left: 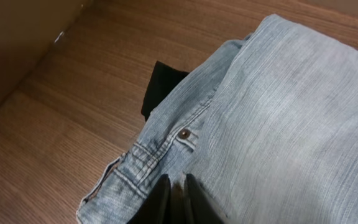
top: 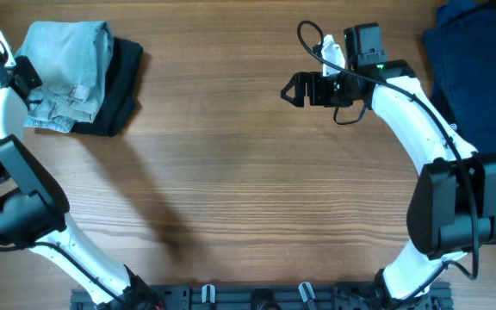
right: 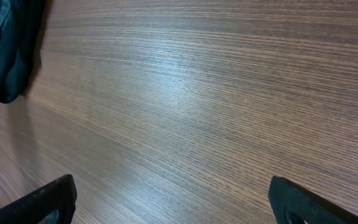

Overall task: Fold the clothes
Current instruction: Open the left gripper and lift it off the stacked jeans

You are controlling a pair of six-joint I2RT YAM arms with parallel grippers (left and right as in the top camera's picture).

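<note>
**A:** Where does the left pincer [left: 178,198] stand?

**B:** Low over the waistband end of the denim shorts [left: 278,118]. Its fingers [left: 160,200] are drawn almost together, with only a sliver between them. Whether any denim is caught there, the wrist view does not show.

**A:** And the shorts themselves?

**B:** In a folded bundle at the far left corner of the table [top: 248,198]. They lie on a black garment [top: 120,90] whose edge pokes out beside the waistband.

**A:** The right pincer [top: 293,89]?

**B:** Spread wide, holding nothing, and hanging over bare wood well apart from the shorts. A dark navy garment [top: 472,52] lies at the far right corner, beyond that arm.

**A:** So which step is it?

**B:** Likely finishing the shorts, settling them on the pile. The next move probably calls for the left pincer to release any cloth it has and lift straight off, so the fold is not dragged open. After that, the right arm would turn to the navy piece.
</note>
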